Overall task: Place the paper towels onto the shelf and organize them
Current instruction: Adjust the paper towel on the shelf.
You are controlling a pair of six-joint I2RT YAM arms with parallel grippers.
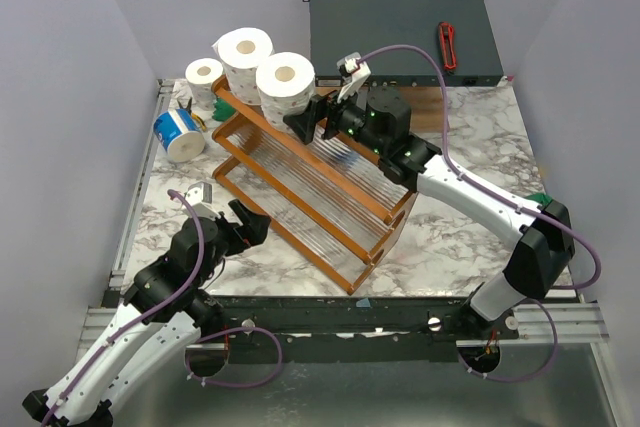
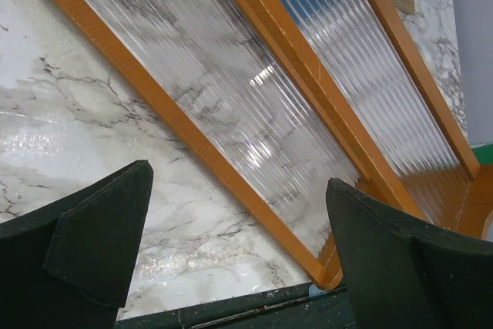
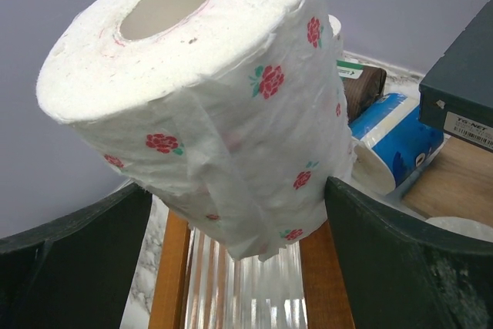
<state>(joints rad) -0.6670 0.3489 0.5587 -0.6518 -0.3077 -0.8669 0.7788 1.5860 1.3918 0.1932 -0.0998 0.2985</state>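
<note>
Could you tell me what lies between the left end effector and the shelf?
Only bare marble table; the left wrist view shows it between the open end effector and the shelf.

Only partly legible text: white sticker (image 3: 470, 130) on the front of the dark grey box (image 3: 462, 82), right wrist view, starts "TG-NET"; smaller print under it too tiny to read. Green-and-white label (image 3: 350, 71) on the brown object behind the roll has lettering, unreadable. Nothing readable in top or left wrist views.
</note>
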